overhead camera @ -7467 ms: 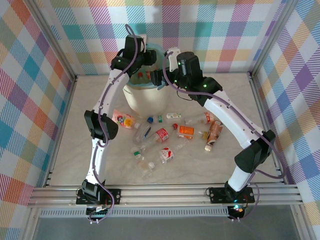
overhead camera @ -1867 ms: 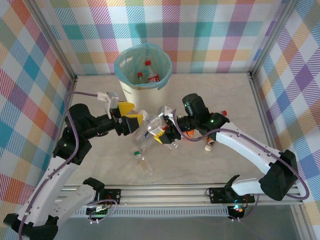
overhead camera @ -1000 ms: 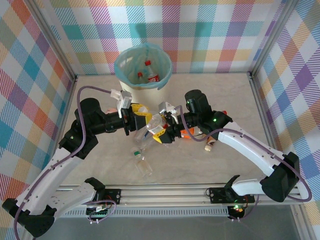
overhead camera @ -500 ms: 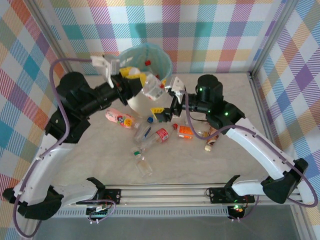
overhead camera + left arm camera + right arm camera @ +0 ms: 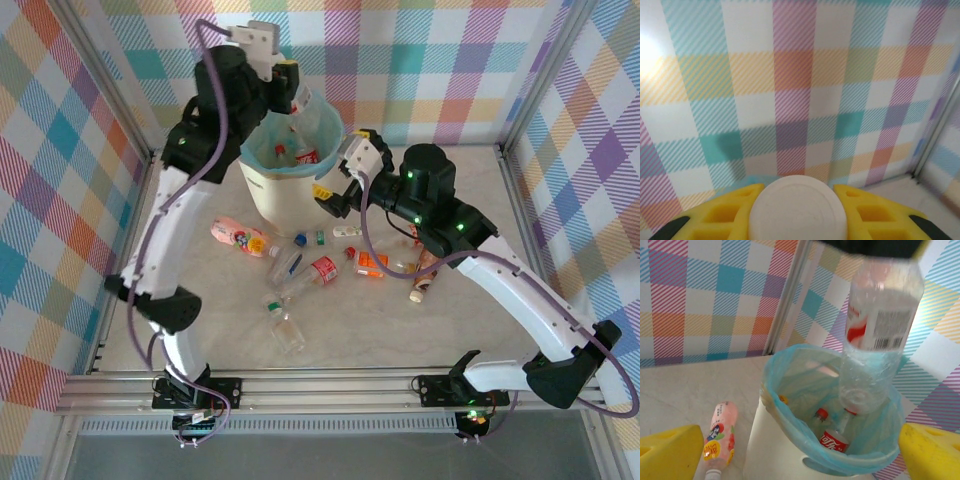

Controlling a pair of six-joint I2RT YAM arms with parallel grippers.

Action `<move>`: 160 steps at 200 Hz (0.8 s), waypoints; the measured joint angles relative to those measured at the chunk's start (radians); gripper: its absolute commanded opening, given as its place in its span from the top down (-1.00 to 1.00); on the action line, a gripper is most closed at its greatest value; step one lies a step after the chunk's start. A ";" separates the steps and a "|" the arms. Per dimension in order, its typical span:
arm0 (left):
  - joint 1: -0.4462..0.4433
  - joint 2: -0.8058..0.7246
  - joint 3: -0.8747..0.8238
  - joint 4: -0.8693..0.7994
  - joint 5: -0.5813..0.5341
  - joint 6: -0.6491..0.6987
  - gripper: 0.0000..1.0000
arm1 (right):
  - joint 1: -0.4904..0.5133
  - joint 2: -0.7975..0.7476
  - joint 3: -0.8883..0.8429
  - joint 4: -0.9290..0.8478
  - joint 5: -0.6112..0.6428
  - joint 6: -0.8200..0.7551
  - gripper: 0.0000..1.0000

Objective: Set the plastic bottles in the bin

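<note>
From above, my left gripper [image 5: 292, 88] is raised high. Its fingers pinch a clear bottle [image 5: 306, 108] by the upper end, and the body hangs below my fingertips, directly over the mouth of the bin [image 5: 262, 190]. My right gripper [image 5: 335, 195] is off to the right of the rim, spread wide and holding nothing. The loose bottles [image 5: 322, 268] lie on the table [image 5: 450, 330], below and nearer than both sets of fingers.

In my left wrist view, the left gripper [image 5: 798, 205] is pressed in on a white disc [image 5: 798, 212] wedged between the yellow fingers [image 5: 725, 217]. I take it for the bottle's top end. Beyond my fingertips is the checked wall [image 5: 800, 75].

In my right wrist view, the right gripper [image 5: 800, 455] stands fully apart, with one finger [image 5: 670, 450] at each lower corner. The bin [image 5: 790, 430] sits between and beyond them. The clear bottle [image 5: 880, 315] dangles base-down above it, and a red-labelled bottle [image 5: 835, 440] is already inside. A pink bottle [image 5: 720, 435] lies just past my left-hand finger, beside the bin.

These bottles look empty, so I judge them very light, thin-walled and easily crushed, with slick sides. A gentle squeeze should do. The neck or shoulder is stiffest, and the label band gives the best bite.
</note>
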 measured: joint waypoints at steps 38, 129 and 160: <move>0.027 0.104 0.024 -0.086 0.016 0.008 1.00 | 0.000 -0.034 -0.019 -0.025 0.015 0.000 -0.99; 0.050 0.285 0.031 -0.230 0.100 -0.002 1.00 | 0.000 -0.048 -0.053 -0.059 0.018 0.008 -0.99; 0.079 0.322 -0.006 -0.235 0.140 -0.037 0.92 | 0.000 -0.048 -0.061 -0.062 0.018 0.009 -1.00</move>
